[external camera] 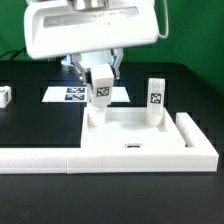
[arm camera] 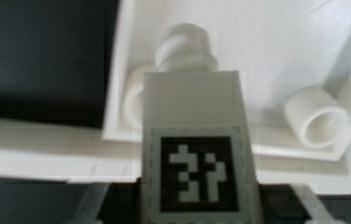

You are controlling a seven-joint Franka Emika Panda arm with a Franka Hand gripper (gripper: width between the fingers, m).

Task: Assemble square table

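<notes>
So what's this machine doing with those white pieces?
The robot arm's tool grips a small white tagged leg, holding it upright at one corner of the white square tabletop. A second leg stands upright on the tabletop, toward the exterior view's right. Another small white piece lies apart at the exterior view's left edge.

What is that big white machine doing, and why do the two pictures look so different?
That is a robot arm. At its end sits a gripper: two fingers that pinch. One picture comes from a camera standing off the arm; the other from a camera on its wrist, looking along the fingers. The gripper holds a small white plastic block leg with a black-and-white tag at one corner of the white square tray-like tabletop. A second leg stands upright on the tabletop. On the black table also lie a flat white marker board, a long white barrier and another small white block.
</notes>
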